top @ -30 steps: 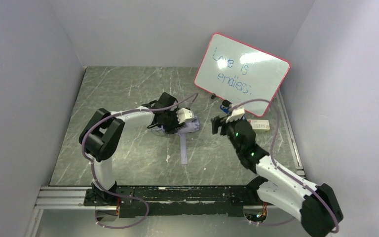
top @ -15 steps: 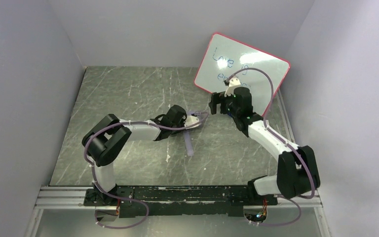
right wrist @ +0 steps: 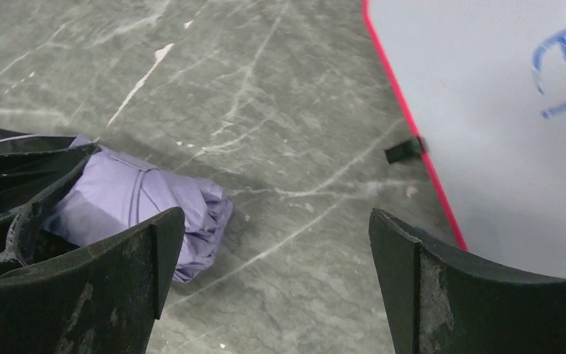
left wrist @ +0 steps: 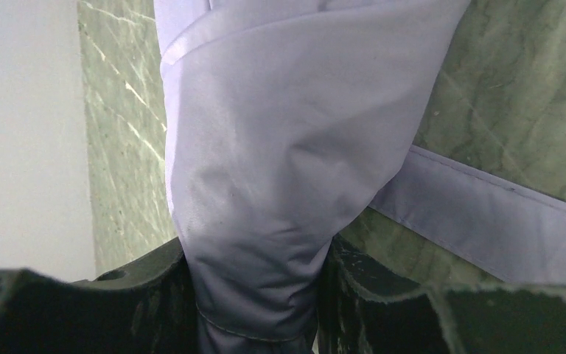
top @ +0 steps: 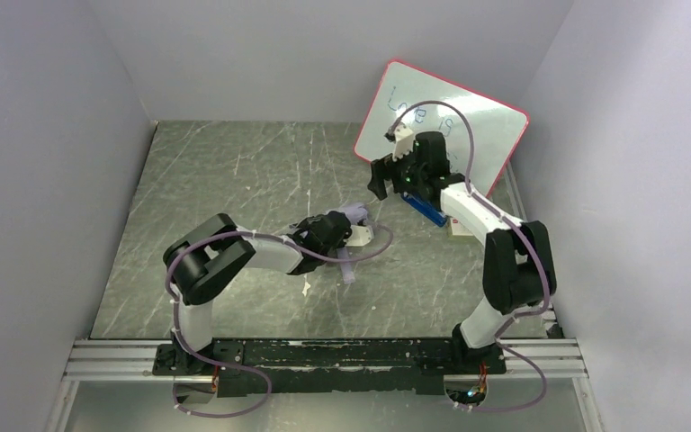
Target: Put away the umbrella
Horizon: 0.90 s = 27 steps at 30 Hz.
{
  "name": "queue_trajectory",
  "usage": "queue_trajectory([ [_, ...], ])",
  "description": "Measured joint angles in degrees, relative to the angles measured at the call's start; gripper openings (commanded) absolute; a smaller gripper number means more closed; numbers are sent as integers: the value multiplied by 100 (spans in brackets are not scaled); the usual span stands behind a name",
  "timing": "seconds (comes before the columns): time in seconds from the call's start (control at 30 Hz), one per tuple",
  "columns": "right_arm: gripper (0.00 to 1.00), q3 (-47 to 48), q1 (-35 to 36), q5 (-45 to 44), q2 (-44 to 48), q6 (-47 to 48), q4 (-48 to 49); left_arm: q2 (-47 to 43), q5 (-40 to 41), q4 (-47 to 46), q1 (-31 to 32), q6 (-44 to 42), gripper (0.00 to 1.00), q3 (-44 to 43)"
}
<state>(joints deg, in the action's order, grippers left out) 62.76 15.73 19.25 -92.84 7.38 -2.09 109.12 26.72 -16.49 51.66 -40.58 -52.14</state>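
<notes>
The umbrella (top: 356, 213) is a folded lavender bundle lying on the marble table (top: 234, 171) near the middle, its fabric strap (top: 347, 269) trailing toward the near edge. My left gripper (top: 344, 225) is shut on it; in the left wrist view the lavender fabric (left wrist: 265, 147) fills the space between the black jaws of the gripper (left wrist: 254, 295), and the strap (left wrist: 486, 214) runs off to the right. My right gripper (top: 378, 178) hangs open above the table in front of the whiteboard, apart from the umbrella (right wrist: 140, 199). Nothing sits between the right gripper's (right wrist: 276, 228) wide-spread jaws.
A red-framed whiteboard (top: 468, 135) with blue writing leans at the back right; its edge (right wrist: 413, 140) is close to the right gripper. A blue eraser (top: 426, 209) lies under the right arm. Walls close in the table on three sides.
The right gripper has opened wide and swung back toward the whiteboard. The left gripper has turned almost in place, still gripping the umbrella, which has shifted slightly right.
</notes>
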Motion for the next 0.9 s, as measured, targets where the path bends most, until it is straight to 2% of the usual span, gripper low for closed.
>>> queue_trajectory([
  [0.17,94,931,4,872,-682,715,-846,116,422,-437,177,-179,5,146],
  [0.3,92,1320,68,1447,-1021,1587,-1565,201,691,-752,289,-328,5,256],
  [0.5,89,2286,221,2011,-1923,3023,-3272,282,916,-1115,396,-501,5,402],
  [0.67,90,3115,450,2221,-2680,3838,-4492,391,1119,-1360,476,-616,5,448],
  [0.9,90,3254,787,2085,-2846,4358,-4983,422,1228,-1421,520,-678,5,470],
])
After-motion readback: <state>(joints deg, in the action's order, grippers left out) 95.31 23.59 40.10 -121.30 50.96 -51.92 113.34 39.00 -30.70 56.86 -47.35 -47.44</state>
